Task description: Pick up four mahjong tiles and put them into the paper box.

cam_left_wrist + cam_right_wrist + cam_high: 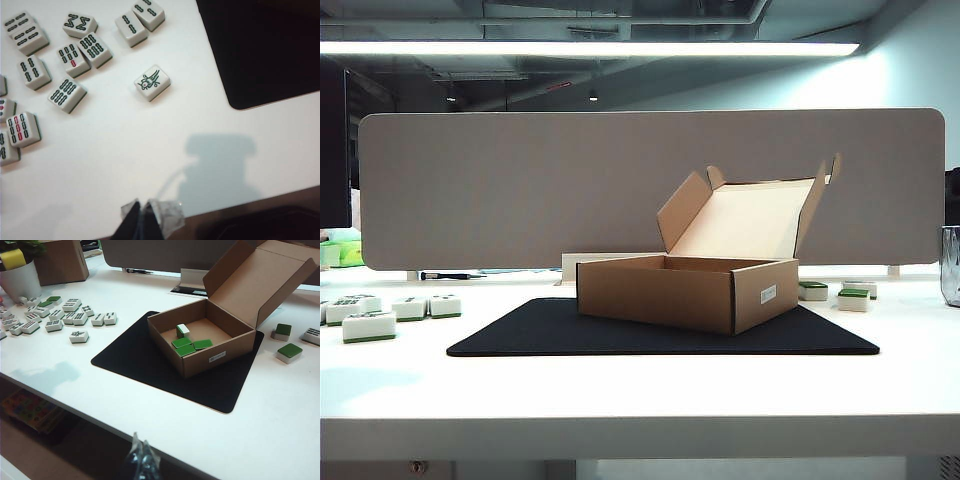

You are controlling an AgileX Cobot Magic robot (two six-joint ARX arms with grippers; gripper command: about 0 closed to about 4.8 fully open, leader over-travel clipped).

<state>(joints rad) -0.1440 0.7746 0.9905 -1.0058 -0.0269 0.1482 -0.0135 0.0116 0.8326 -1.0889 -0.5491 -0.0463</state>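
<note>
On the black mat [660,340] at the middle of the white bench [620,400] sits the paper box [685,290], its flap lid standing open toward the far side and a small white label on its right wall. Seen from the right wrist, four mahjong tiles [187,342] lie inside the box [200,337]: three flat with green backs up, touching one another, and one tipped on its side just beside them toward the far wall.

Left of the mat, a scatter of loose tiles [370,315] rests face up on the bench; in the left wrist view they show their marked white faces [65,55], one bird tile [152,82] lying apart from the cluster, between it and the mat corner [260,50]. Right of the box, a few more tiles [290,351] sit green side up.

Neither arm appears in the exterior view. The left pincer [145,215] hangs over bare bench near the front edge, well apart from the loose tiles, its fingertips pressed together with nothing between them. The right pincer [141,457] hovers off the near edge of the bench, well apart from the box, its tips likewise pressed together and empty.
</note>
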